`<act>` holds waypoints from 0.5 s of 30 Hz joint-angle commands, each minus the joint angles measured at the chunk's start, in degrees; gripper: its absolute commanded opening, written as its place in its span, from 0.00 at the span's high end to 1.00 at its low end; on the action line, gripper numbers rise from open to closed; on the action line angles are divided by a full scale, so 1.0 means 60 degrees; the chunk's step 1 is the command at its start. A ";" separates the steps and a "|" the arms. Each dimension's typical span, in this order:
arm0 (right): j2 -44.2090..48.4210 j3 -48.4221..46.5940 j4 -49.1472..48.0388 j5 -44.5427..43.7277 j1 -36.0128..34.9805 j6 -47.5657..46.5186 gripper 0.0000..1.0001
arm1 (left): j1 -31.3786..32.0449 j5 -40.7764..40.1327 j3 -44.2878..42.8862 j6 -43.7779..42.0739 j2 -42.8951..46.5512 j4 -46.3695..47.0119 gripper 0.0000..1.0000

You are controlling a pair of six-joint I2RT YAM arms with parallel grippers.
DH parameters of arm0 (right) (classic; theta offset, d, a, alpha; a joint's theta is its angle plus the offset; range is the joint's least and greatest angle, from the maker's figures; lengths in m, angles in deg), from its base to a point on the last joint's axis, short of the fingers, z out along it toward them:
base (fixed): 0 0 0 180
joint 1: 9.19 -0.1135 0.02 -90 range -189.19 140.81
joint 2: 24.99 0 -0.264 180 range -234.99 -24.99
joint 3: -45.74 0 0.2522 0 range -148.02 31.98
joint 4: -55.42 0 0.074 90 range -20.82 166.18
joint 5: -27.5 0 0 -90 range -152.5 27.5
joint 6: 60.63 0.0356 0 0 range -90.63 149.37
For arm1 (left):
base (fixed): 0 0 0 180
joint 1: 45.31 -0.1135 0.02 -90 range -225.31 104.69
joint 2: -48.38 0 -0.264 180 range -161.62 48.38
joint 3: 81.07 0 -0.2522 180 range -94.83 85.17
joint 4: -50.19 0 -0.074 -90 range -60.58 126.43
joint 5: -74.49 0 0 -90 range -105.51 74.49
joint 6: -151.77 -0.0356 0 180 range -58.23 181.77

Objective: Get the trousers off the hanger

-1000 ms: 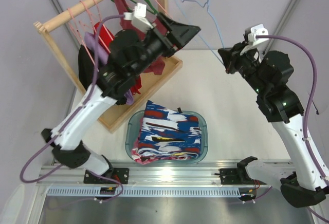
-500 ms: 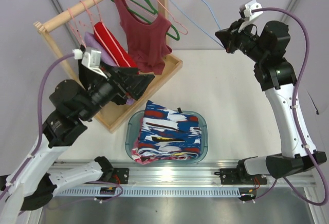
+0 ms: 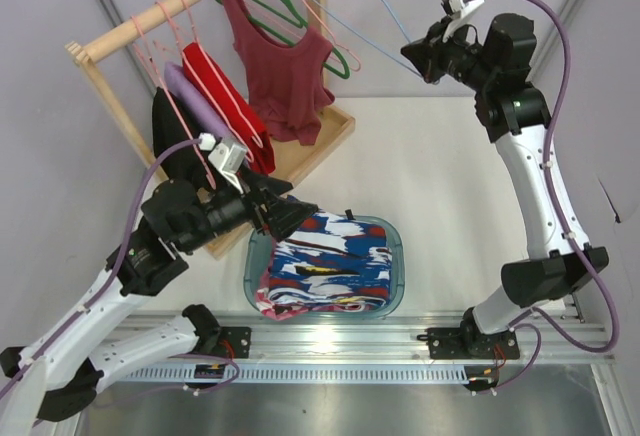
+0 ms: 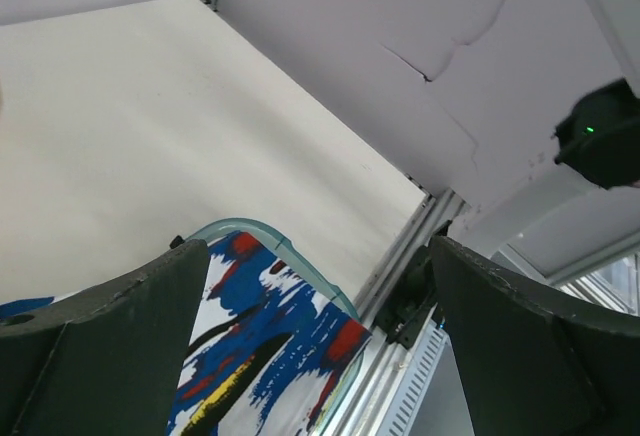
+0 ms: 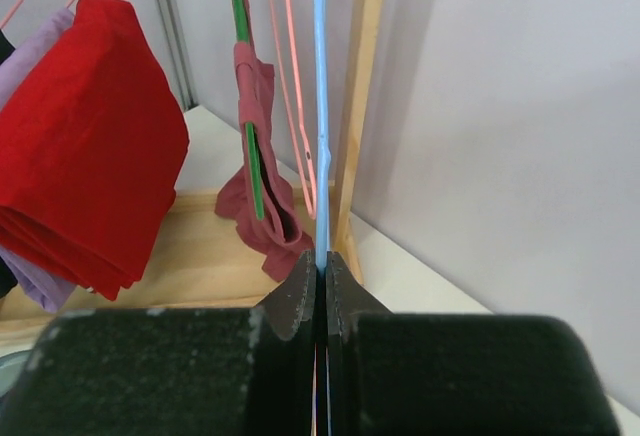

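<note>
Now left gripper [image 3: 292,218] — fingers spread — lowered beside trousers [image 3: 335,261], right gripper [image 5: 321,291] pinching hanger [image 5: 318,106], swung nearer the rack [image 3: 100,48].

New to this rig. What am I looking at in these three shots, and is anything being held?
Two robot arms are bolted at the near edge of a white table. One picture looks down from above and behind them. The other two come from a small camera on each wrist, so each shows its own pincer's fingers. On the table stand a wooden clothes rack with garments on hangers and a teal basin, which contains the blue patterned trousers. The right pincer is shut on the thin wire of the light-blue hanger, which carries no garment. The left pincer is wide open and holds nothing, hovering by the basin's left edge.
</note>
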 commanded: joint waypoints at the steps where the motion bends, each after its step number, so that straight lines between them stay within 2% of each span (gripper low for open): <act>1: -0.0615 -0.0922 -0.0364 0.0367 0.0031 -0.0276 1.00 | -0.0048 0.0836 0.0231 -0.0093 0.0383 0.0796 0.00; 8: -0.2448 -0.2503 -0.0452 0.0807 -0.0057 -0.0218 1.00 | -0.0048 0.0865 0.0407 -0.0167 0.0281 0.0386 0.01; 11: -0.3456 -0.3645 -0.0393 0.0997 -0.0072 -0.0028 1.00 | -0.0048 0.1026 0.0466 -0.0254 0.0237 0.0357 0.00; 15: -0.4514 -0.4628 -0.0860 0.1027 -0.0203 0.0104 1.00 | -0.0048 0.1041 0.0495 -0.0635 0.0295 0.0181 0.00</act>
